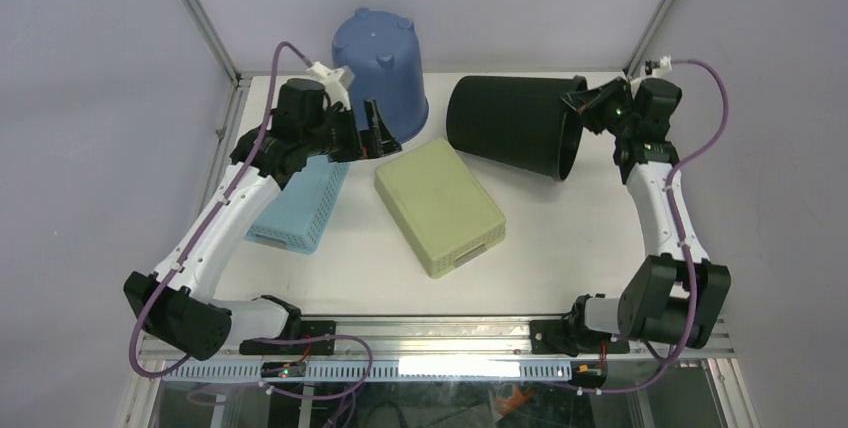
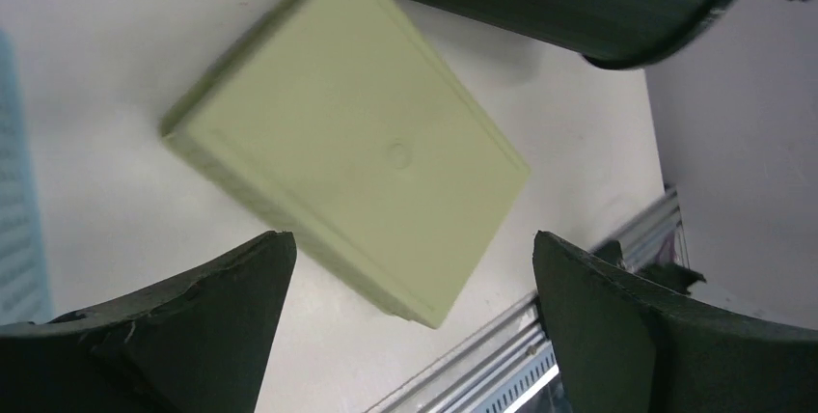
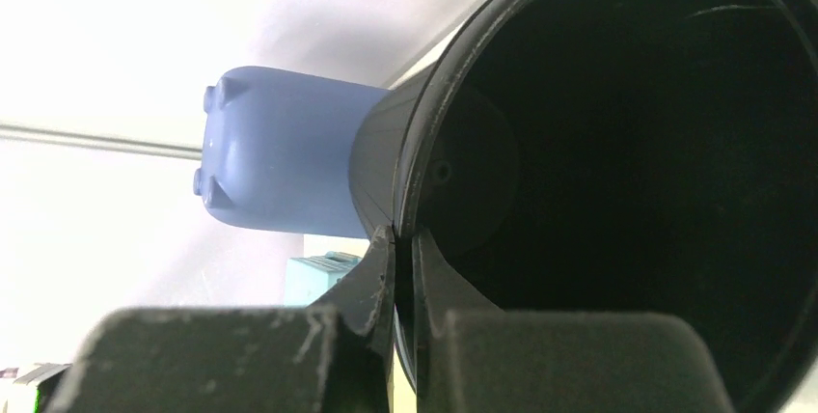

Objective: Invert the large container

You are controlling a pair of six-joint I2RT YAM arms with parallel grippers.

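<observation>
The large black container lies tipped on its side at the back of the table, mouth facing right. My right gripper is shut on its rim at the upper edge of the mouth; in the right wrist view the two fingers pinch the rim, one outside and one inside the dark hollow. My left gripper is open and empty above the table, between the blue bucket and the green box. Its wrist view shows the green box below and the black container's rim at top right.
An upturned blue bucket stands at the back, left of the black container. A pale green box lies upside down mid-table. A light blue slotted basket lies at the left under my left arm. The metal rail runs along the near edge.
</observation>
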